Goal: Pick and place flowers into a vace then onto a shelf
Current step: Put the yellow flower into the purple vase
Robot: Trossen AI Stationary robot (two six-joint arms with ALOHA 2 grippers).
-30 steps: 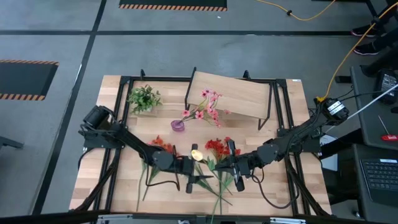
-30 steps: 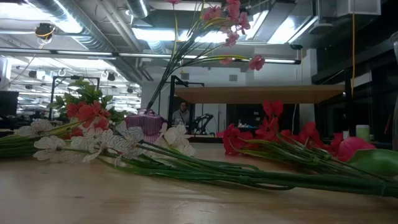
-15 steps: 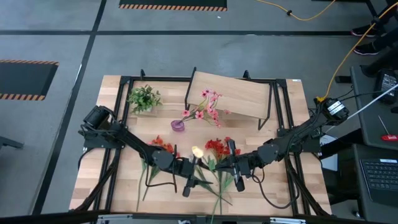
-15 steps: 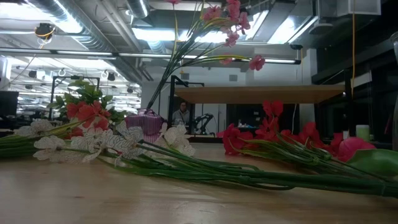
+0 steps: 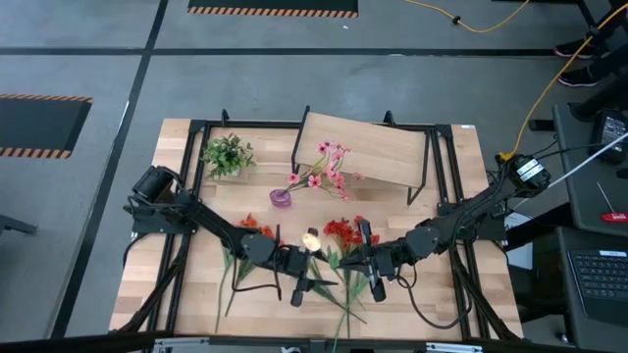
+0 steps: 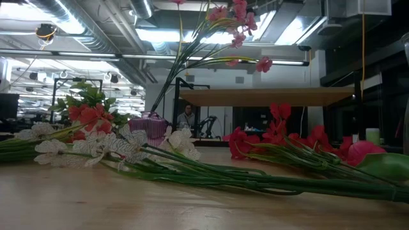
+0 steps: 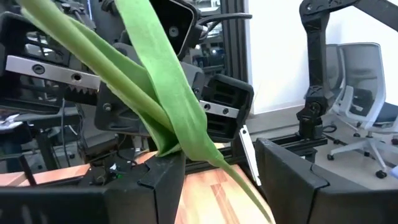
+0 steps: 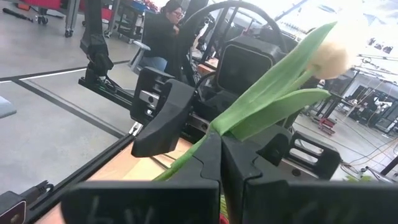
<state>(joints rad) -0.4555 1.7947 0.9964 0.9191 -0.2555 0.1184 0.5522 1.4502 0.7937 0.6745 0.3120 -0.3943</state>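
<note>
A cream tulip on a green stem with long leaves hangs above the table's near middle. My right gripper is shut on its stem. My left gripper faces it from the left, open. Its fingers stand on either side of the tulip's leaves. A purple vase with pink flowers stands in front of the shelf. Red flowers and white flowers lie on the table. My left gripper is open around the tulip's leaves; one leaf runs close past one finger, and I cannot tell whether it touches. My right gripper pinches the tulip's stem where the leaves branch off, between its two shut fingers. The fingers come level from the table's right. The bloom sticks out beyond them toward the left arm, clear of the table, and the lower stem trails down.
A small bushy green plant stands at the far left. More red flowers lie under the left arm. Black frame rails run along both table sides. A person sits in the room beyond the table.
My left gripper has turned slightly at the wrist while staying in place. The tulip's bloom has shifted a little toward the far edge. My right gripper has kept still.
</note>
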